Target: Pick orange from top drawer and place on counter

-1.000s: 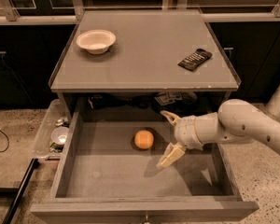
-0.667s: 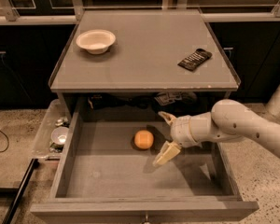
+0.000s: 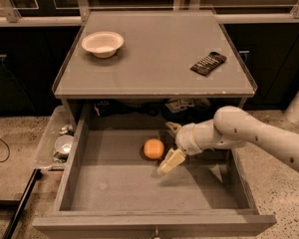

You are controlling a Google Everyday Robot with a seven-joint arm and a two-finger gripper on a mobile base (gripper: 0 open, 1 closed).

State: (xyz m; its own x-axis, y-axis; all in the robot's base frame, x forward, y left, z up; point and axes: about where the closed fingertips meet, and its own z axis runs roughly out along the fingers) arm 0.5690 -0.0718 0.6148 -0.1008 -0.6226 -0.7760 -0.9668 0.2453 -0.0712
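The orange (image 3: pixel 153 148) lies on the flat grey bottom of the open top drawer (image 3: pixel 109 188), near its middle and toward the back. My gripper (image 3: pixel 170 144) reaches in from the right and sits just right of the orange, low inside the drawer. It is open, with one finger (image 3: pixel 171 161) in front and the other behind, and holds nothing. The counter (image 3: pixel 154 59) is the grey tabletop above the drawer.
A white bowl (image 3: pixel 102 43) stands on the counter's far left and a dark flat packet (image 3: pixel 208 63) on its right. A clear plastic bin (image 3: pixel 57 142) of small items hangs off the drawer's left side. Speckled floor surrounds the cabinet.
My gripper has moved left inside the drawer, closer to the orange. The orange has not moved.
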